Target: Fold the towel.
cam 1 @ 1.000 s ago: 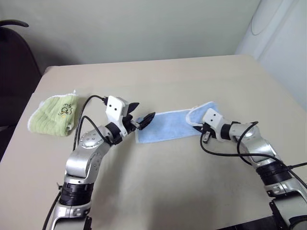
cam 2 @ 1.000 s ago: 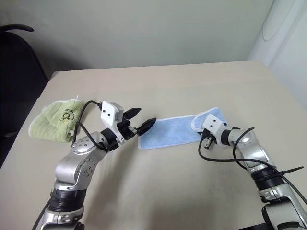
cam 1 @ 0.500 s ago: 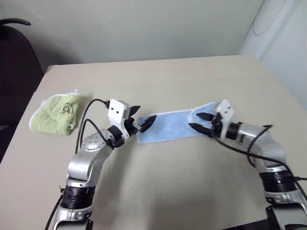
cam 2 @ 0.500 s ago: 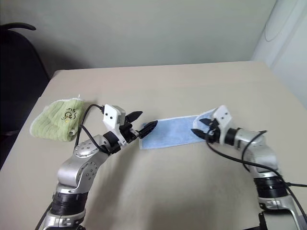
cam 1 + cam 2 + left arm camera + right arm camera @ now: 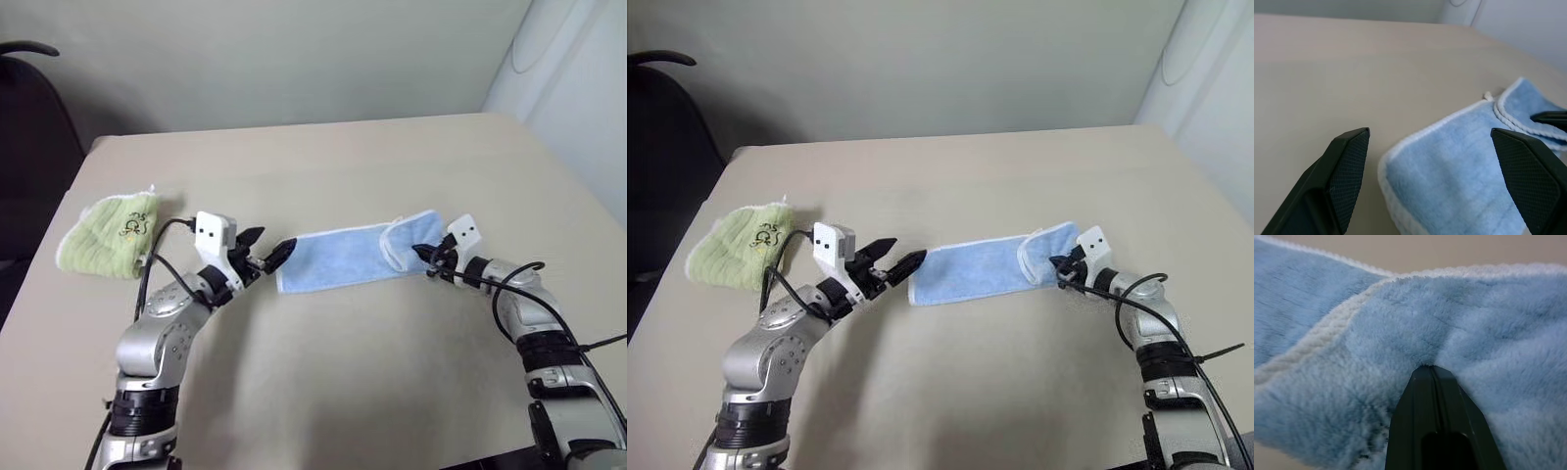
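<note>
A beige table stands against a plain pale wall, with a dark chair past its corner on my left. From my head, the light blue towel lies as a long strip on the table between my two grippers. My left gripper hangs just beside the strip's near end, fingers spread wide and holding nothing. My right gripper is pinched shut on the towel's far end, where the white-edged cloth is folded back over itself. A pale green striped cloth with a small emblem lies bunched well outside my left arm.

Through my left wrist, my two black fingers stand far apart, and the towel's white-stitched end lies on the table just ahead, between them but untouched.

Through my right wrist, my fingers are pressed together with blue terry pile puckered around their tip, a white stitched edge running just beside it.
</note>
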